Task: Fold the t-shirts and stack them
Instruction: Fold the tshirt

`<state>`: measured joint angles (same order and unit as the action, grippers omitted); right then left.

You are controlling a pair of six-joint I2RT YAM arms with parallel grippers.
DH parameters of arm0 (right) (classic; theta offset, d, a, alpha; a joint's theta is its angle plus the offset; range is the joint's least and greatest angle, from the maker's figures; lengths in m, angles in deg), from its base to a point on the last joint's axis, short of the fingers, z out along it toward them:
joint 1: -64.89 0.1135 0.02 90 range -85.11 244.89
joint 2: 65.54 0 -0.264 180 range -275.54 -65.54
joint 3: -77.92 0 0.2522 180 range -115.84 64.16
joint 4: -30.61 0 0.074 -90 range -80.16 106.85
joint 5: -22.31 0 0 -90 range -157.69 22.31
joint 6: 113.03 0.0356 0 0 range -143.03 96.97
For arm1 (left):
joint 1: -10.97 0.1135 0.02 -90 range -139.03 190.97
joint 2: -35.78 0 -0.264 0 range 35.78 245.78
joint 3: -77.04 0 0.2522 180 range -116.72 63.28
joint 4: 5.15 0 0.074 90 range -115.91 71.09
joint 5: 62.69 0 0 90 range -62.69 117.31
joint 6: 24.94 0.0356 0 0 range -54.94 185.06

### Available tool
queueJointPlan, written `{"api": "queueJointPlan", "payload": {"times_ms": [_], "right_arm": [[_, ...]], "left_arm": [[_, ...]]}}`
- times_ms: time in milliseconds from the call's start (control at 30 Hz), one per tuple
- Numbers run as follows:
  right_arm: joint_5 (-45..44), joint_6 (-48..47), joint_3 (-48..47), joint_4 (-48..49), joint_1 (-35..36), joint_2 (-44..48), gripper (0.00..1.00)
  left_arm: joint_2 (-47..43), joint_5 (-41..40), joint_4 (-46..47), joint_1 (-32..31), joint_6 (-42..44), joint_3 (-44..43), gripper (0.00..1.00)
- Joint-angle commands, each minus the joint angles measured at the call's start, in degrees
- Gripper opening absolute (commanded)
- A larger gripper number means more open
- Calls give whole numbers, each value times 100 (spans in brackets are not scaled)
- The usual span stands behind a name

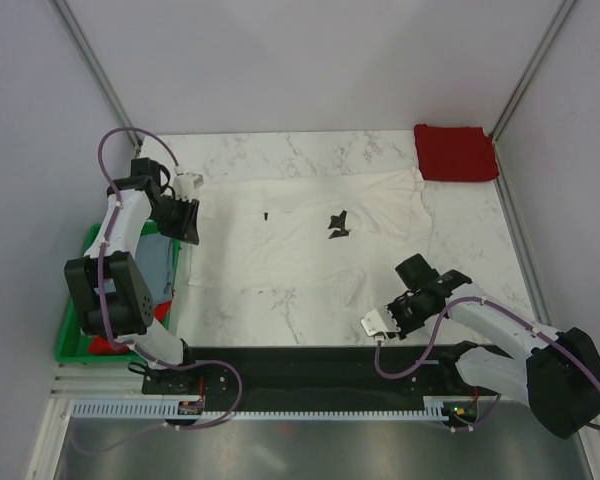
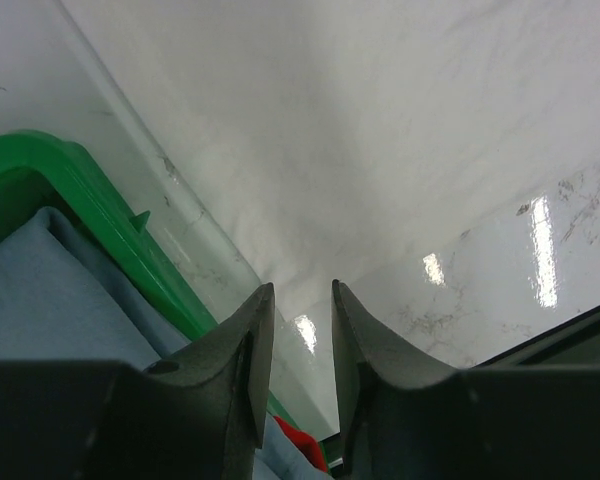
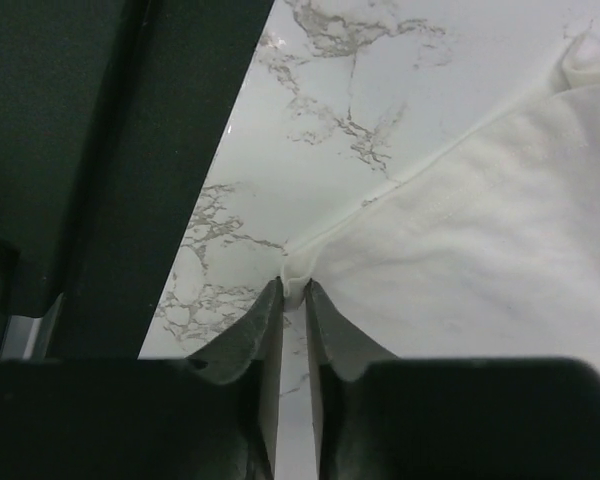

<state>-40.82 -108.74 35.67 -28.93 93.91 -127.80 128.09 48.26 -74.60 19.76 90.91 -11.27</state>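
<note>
Glossy and marble-veined on the table, with lamp glare. Soft, matt, faintly fuzzy cloth in the white t-shirt and in the dark red t-shirt at one o'clock. Smooth, shiny plastic in the green crate at eight o'clock. Matt black, probably plastic, on the right gripper.

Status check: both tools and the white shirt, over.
Right tool pinched shut on white t-shirt corner. Left tool slightly open, empty, near green crate. Shirt spread out on table; nothing seen in the way.

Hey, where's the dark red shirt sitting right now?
In the top external view, the dark red shirt lies folded at the far right corner of the table, just beyond a sleeve of the white shirt.
</note>
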Motion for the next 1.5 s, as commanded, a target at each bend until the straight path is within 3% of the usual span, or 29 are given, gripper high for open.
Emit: {"api": "queueJointPlan", "payload": {"times_ms": [0, 67, 300, 800, 1467], "right_arm": [[55, 248, -34, 210, 60, -14, 19], [11, 353, -69, 183, 69, 29, 11], [-103, 555, -34, 210, 60, 206, 8], [-174, 1021, -87, 342, 131, 223, 8], [-235, 1267, -78, 482, 184, 118, 8]], "left_arm": [[32, -100, -337, -132, 620, -140, 37], [32, -187, -601, -281, 956, 26, 37], [103, -495, -1182, -581, 1748, 616, 36], [498, -987, -347, -590, 1529, 1337, 43], [488, -1312, 224, -598, 1195, 1188, 47]]}}
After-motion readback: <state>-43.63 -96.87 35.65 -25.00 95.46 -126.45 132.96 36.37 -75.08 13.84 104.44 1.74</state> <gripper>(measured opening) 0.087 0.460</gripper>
